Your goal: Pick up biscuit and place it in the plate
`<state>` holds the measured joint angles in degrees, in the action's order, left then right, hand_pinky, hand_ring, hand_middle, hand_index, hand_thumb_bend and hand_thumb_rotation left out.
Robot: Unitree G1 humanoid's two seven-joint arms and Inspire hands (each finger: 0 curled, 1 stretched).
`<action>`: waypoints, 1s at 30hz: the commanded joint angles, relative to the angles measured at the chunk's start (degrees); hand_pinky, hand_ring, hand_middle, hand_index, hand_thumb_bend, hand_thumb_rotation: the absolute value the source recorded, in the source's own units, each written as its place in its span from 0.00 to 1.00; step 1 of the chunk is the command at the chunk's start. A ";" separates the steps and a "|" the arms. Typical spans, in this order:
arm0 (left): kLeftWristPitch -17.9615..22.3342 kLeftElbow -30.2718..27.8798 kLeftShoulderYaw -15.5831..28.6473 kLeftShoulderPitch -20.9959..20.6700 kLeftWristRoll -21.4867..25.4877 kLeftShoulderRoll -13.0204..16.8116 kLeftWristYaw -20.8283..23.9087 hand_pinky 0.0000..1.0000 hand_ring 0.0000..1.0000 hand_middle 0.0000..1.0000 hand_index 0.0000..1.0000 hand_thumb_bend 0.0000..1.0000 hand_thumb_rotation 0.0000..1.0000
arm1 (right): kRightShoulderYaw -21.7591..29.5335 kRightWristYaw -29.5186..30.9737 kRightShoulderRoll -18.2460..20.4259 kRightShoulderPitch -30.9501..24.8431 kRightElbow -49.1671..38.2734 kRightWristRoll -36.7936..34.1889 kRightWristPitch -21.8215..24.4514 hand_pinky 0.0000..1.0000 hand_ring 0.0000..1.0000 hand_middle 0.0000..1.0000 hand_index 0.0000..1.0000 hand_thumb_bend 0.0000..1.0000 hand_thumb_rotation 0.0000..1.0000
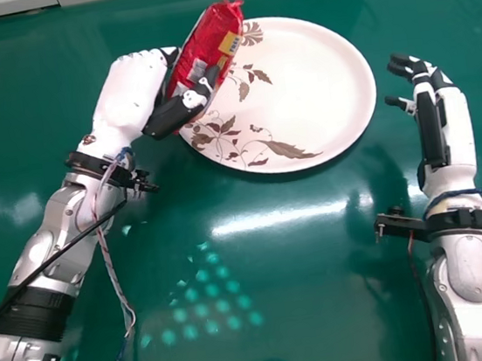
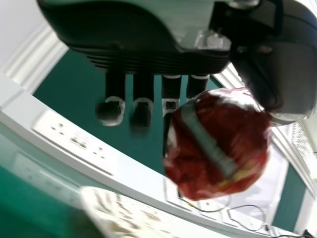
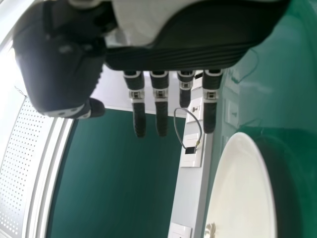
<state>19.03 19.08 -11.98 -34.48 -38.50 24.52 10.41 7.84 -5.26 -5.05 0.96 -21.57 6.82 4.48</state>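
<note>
At left rim of plate, biscuit packet slanted lengthwise away rightward, left hand's fingers curled round it; right hand, fingers relaxed, was farther off.

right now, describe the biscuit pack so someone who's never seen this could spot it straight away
On the green tabletop, find the large round white plate with brown leaf patterns. At its left edge in the head view, the robot's left hand grips a shiny red biscuit packet. Its bright red wrapper sets it apart from the pale plate.
</note>
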 commanded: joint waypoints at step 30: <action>-5.39 14.01 -9.17 -17.84 -3.88 -7.00 -6.15 0.27 0.34 0.43 0.55 0.50 0.00 | -0.34 0.37 -0.29 -0.62 -0.17 0.92 0.62 0.70 0.78 0.80 0.79 0.50 0.38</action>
<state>13.29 32.33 -20.46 -51.00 -42.17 18.01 3.47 7.50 -4.92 -5.16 1.23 -21.14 7.52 4.88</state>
